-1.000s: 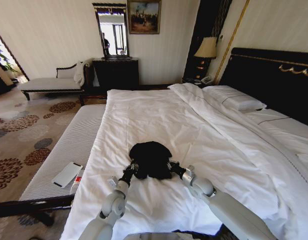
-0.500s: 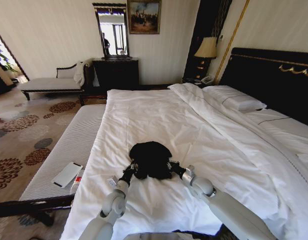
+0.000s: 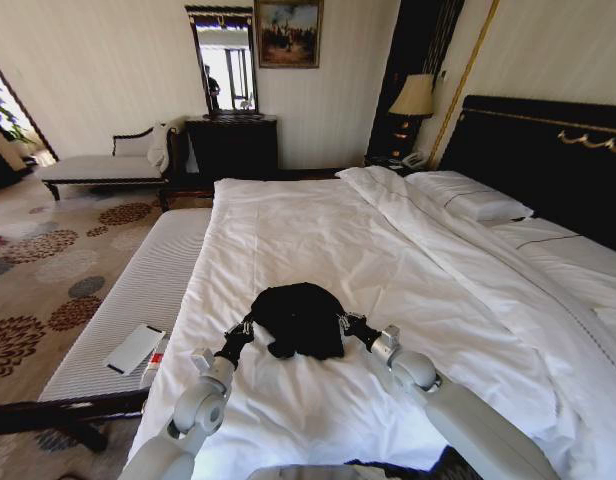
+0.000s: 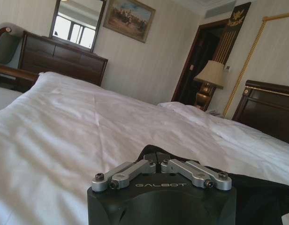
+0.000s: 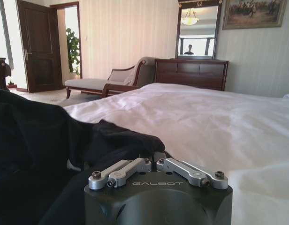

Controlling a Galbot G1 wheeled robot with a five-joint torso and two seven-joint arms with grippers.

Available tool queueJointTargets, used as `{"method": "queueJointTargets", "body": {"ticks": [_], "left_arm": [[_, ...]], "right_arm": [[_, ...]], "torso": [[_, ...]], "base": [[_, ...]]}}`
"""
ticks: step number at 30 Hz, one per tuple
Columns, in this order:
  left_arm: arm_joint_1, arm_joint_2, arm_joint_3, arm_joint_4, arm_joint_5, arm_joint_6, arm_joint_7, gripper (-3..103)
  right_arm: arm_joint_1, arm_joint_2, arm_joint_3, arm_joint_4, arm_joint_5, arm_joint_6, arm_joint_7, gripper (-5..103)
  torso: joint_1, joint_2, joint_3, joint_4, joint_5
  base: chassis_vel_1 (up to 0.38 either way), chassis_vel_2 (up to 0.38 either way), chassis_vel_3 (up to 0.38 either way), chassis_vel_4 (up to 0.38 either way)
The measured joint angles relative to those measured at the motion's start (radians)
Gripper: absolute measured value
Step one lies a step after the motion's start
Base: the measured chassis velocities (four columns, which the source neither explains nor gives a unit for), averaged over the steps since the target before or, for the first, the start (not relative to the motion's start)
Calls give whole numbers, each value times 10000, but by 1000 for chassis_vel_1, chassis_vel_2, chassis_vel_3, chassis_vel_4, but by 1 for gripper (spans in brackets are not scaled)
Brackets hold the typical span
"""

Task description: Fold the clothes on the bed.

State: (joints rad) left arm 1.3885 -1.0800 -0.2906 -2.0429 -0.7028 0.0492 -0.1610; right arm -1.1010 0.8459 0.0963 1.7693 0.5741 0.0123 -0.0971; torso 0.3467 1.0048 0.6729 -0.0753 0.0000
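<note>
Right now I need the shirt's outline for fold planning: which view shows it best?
The head view: the whole black T-shirt lies bunched on the white duvet, between both claws. The left wrist view catches a dark edge; the right wrist view shows a close, cropped mound.

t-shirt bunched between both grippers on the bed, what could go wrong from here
1. The black T-shirt lies crumpled in a heap, so pulling its edges apart may leave layers tangled rather than flat.
2. The left gripper and right gripper work right on the white duvet; a pinch could catch duvet with the shirt.
3. An uneven pull might drag the shirt sideways.
</note>
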Motion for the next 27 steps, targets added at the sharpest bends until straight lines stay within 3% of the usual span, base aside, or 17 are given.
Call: {"method": "queueJointTargets", "body": {"ticks": [7, 12, 17, 27], "left_arm": [[191, 915, -535, -1119, -50, 85, -5, 0], [289, 2271, -1388, -2274, -235, 176, 264, 0], [354, 3197, -2111, -2809, -646, 156, 380, 0], [354, 4033, -2895, -3820, -1254, 155, 290, 0]], "right_arm": [[-357, -346, 943, 959, -53, -82, 47, 0], [-784, -747, 2110, 2036, 65, -282, 205, 0], [-1397, -959, 3262, 3160, 426, -541, 398, 0], [-2475, -1435, 5383, 4897, 1334, -876, 753, 0]], "torso": [[0, 0, 0, 1, -2], [0, 0, 0, 1, 0], [0, 0, 0, 2, -3], [0, 0, -1, -1, 0]], "base": [[0, 0, 0, 0], [0, 0, 0, 0], [0, 0, 0, 0], [0, 0, 0, 0]]}}
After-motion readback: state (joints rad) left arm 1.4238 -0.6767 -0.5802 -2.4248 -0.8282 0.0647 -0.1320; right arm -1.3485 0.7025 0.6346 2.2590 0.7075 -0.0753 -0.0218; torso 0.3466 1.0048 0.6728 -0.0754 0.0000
